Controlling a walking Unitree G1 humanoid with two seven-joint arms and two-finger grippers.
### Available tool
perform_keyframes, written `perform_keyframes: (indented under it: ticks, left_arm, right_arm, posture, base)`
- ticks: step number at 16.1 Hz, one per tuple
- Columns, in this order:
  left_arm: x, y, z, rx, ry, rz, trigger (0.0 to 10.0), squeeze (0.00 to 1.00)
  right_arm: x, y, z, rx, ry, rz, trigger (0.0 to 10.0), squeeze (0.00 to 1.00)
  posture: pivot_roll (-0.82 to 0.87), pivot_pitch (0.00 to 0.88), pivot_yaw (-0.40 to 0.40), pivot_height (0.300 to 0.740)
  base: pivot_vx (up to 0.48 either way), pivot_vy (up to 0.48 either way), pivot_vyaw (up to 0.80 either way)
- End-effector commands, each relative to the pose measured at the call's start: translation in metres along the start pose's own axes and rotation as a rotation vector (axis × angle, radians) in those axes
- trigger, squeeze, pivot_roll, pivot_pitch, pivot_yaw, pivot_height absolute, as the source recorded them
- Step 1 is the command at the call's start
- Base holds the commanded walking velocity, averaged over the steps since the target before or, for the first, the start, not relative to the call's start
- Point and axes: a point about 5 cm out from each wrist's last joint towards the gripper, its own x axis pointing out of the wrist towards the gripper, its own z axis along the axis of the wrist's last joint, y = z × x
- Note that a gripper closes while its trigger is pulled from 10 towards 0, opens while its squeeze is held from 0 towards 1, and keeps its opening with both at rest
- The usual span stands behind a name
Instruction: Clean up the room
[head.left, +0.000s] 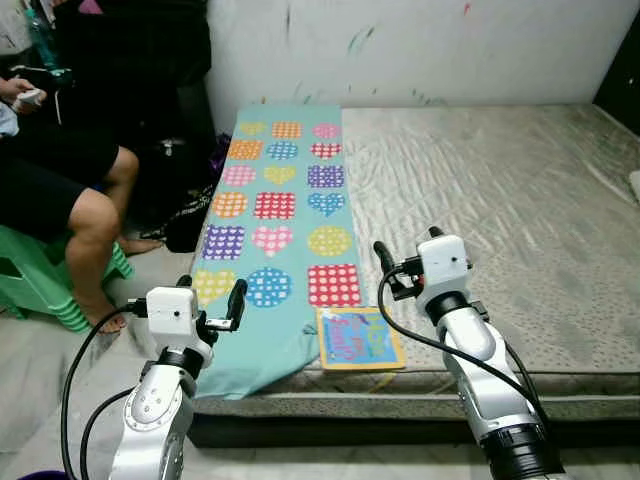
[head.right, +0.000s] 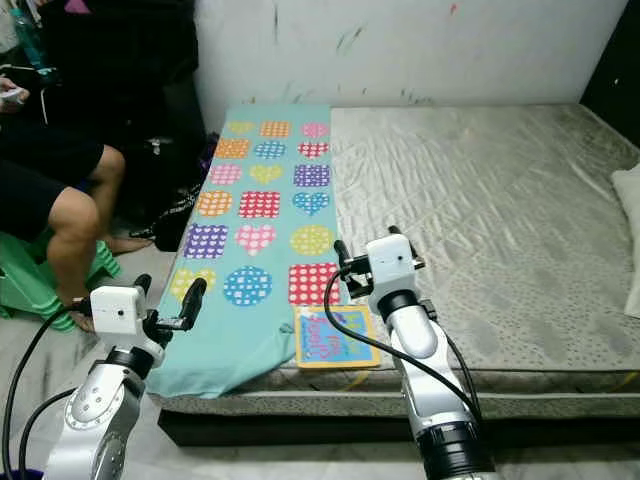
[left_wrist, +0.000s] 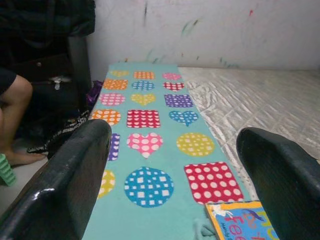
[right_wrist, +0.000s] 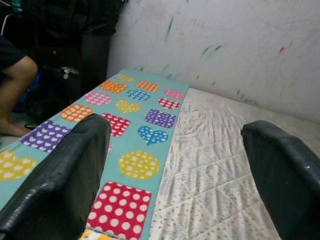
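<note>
A long teal cloth (head.left: 275, 215) printed with dotted hearts, squares and circles lies along the left side of a bare grey mattress (head.left: 500, 190). Its near end hangs over the mattress edge. A small yellow-bordered picture book (head.left: 360, 338) lies flat at the mattress's front edge, touching the cloth's right corner. My left gripper (head.left: 210, 292) is open and hovers over the hanging end of the cloth, left of the book. My right gripper (head.left: 408, 245) is open above the mattress just behind the book, holding nothing. The book's corner (left_wrist: 245, 220) shows low in the left wrist view.
A person sits at the left on a green plastic stool (head.left: 40, 285), with a bare leg (head.left: 95, 235) beside the mattress. A dark bag (head.left: 185, 215) lies on the floor by the cloth. A white pillow (head.right: 630, 230) rests at the mattress's right edge. The scribbled wall (head.left: 420, 45) is behind.
</note>
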Motion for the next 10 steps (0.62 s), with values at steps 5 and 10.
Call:
perform_keyframes:
  ticks: [5,10]
  left_arm:
    - [-0.0012,0.0068,0.0034,0.019,-0.004,0.026,10.0,0.00]
    - [-0.0007,0.0082,0.0030,0.016,-0.004,0.033,10.0,0.00]
  right_arm:
    - [0.0017,0.0058,0.0040,-0.002,-0.020,0.021,10.0,0.00]
    - [0.0022,0.0060,0.0037,-0.010,-0.021,0.026,10.0,0.00]
  posture:
    - [-0.13,0.000,0.003,0.740]
    - [-0.13,0.000,-0.001,0.740]
  base:
    - [0.318,0.000,0.00]
    - [0.000,0.000,0.00]
